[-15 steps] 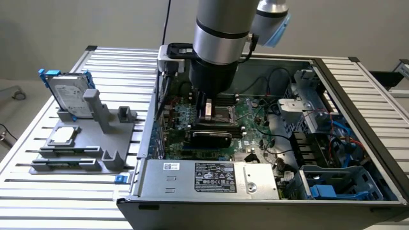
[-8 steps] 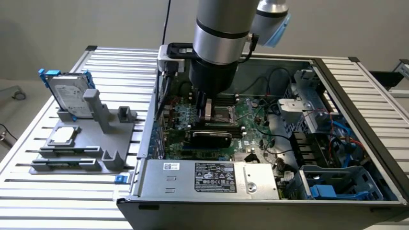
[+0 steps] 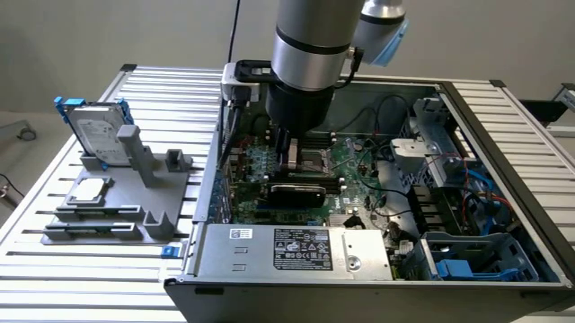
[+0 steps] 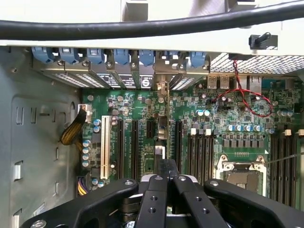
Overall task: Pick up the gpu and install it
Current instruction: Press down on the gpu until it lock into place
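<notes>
Exterior view: claw [image 3: 289, 161] is down inside the case [image 3: 476, 128], mid-board, pressed together on nothing, near what looks like the top edge of the gpu [image 3: 297, 195]. The card stands upright over the motherboard [image 3: 359, 171], shroud facing the case's power supply [image 3: 297, 249] end. Reads as the seating step. The card wants to be plumb, edge connector lined along the slot, push straight down and even, no rocking; thin PCB flexes. Shroud is glossy black plastic with rounded corners, the board green and densely populated, the case bare sheet metal. Outside the case, on the exterior view's left, the ribbed aluminium counter [image 3: 161, 87] carries a matte grey fixture [image 3: 148, 195] with the silver hard drive [image 3: 94, 131] in its blue frame. Wrist view: black jointed fingers [image 4: 152, 199] converge over the long black slots [image 4: 135, 147]. The card is mostly hidden under them, so can't tell if it's touching a slot. Bracket end should meet the case's rear wall under the blue plastic clips [image 4: 118, 56]. Mind the red wire loop [image 4: 247, 102].
</notes>
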You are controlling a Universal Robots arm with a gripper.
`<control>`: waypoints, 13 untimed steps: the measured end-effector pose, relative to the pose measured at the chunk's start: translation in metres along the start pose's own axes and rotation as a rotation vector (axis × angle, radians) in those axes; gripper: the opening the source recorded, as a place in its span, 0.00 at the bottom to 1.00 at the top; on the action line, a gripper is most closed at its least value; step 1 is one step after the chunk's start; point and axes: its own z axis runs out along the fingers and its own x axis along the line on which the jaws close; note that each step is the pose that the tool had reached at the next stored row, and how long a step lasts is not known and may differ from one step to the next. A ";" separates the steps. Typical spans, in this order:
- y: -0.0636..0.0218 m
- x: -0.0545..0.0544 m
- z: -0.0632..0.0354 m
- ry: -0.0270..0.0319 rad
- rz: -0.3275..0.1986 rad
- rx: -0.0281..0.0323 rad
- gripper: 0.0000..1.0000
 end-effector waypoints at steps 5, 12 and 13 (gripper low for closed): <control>0.0000 0.000 0.0001 -0.0012 0.000 0.0000 0.11; -0.0005 0.000 0.0117 -0.0047 -0.006 0.0070 0.11; 0.0000 -0.001 0.0133 -0.0048 -0.009 0.0092 0.11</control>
